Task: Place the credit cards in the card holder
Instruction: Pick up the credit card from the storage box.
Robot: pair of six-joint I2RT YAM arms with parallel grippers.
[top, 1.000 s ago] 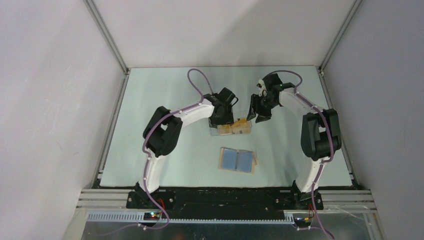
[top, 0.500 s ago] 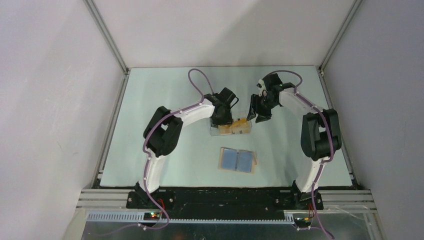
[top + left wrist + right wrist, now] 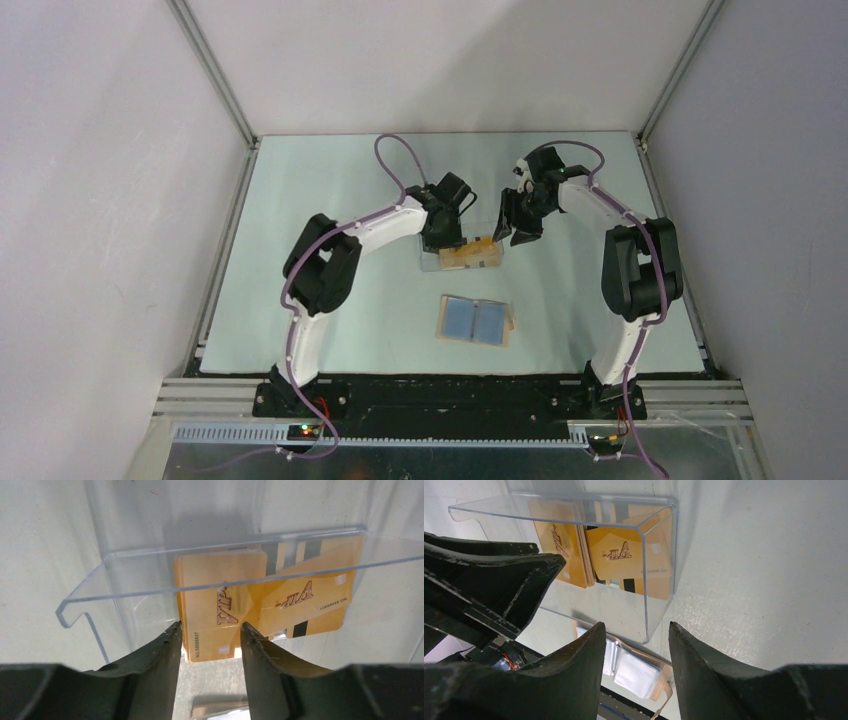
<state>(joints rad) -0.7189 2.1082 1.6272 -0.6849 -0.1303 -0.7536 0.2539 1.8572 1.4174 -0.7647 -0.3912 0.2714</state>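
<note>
Several gold credit cards marked VIP lie in a clear plastic tray at mid-table. My left gripper reaches down into the tray. In the left wrist view its jaws stand part open at the nearer stack of credit cards, and another card lies askew to the right. My right gripper hangs open at the tray's right end, its fingertips above the tray's corner. The card holder, tan with light blue panels, lies open and flat nearer the arm bases.
The clear tray's wall curves up in front of the cards. In the right wrist view the tray's end wall stands just ahead of the fingers, and the card holder shows below between them. Enclosure walls ring the table.
My left gripper's jaws have narrowed at the stack of cards in the tray. The right arm, the tray and the card holder have stayed where they were.
</note>
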